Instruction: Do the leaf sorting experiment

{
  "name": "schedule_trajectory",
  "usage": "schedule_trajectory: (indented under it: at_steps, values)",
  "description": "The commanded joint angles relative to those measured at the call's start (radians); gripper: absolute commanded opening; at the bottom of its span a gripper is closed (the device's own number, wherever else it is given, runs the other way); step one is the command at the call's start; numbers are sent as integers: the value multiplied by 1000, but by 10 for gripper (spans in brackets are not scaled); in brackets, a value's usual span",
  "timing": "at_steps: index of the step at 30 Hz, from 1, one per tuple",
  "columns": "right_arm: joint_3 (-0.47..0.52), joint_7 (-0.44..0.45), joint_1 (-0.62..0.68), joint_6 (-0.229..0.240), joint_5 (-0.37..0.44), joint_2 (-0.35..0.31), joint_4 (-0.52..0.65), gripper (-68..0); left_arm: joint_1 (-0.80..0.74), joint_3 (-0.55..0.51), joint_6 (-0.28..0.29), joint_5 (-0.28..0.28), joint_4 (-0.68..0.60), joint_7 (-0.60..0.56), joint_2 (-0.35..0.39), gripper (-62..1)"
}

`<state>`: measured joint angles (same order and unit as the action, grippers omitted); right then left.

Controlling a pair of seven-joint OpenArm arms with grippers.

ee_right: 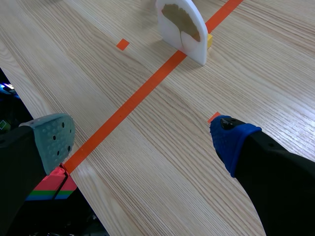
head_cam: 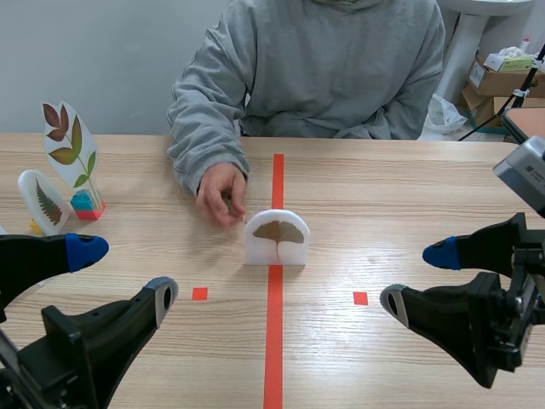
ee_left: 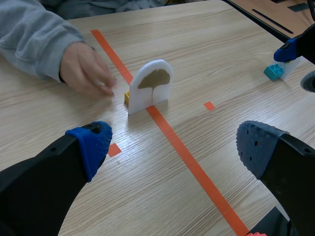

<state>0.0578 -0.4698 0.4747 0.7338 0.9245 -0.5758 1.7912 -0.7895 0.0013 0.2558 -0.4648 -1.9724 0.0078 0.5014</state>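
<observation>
ginkgo leaf card (head_cam: 277, 237) stands upright on the centre tape line (head_cam: 274, 341), well ahead of both arms. a person's hand (head_cam: 221, 192) is just beside it. left end effector (head_cam: 123, 273) and right end effector (head_cam: 418, 278) both hang spread wide, holding nothing. you should wait until the hand is clear, then come in square to the card and pinch its thin white edges, low enough not to tip it. open desk (head_cam: 400, 196) lies to the right. two other leaf cards (head_cam: 72, 149) stand near the left edge, so keep the left arm's sweep short.
</observation>
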Motion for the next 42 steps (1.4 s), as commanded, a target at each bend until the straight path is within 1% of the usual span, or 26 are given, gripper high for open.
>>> schedule_trajectory:
  at_steps: [1, 37, 42]
  values:
    - [11, 15, -14, 12, 6, -8, 16, -115, -6, -2, 2, -3, -16, -13, -2, -67]
    - [11, 16, -16, 12, -5, -8, 16, -115, -6, -2, 2, -3, -16, -14, -2, -67]
    - [11, 20, -40, 12, -10, -9, -8, -115, -6, -2, 2, -3, -16, -14, -2, -67]
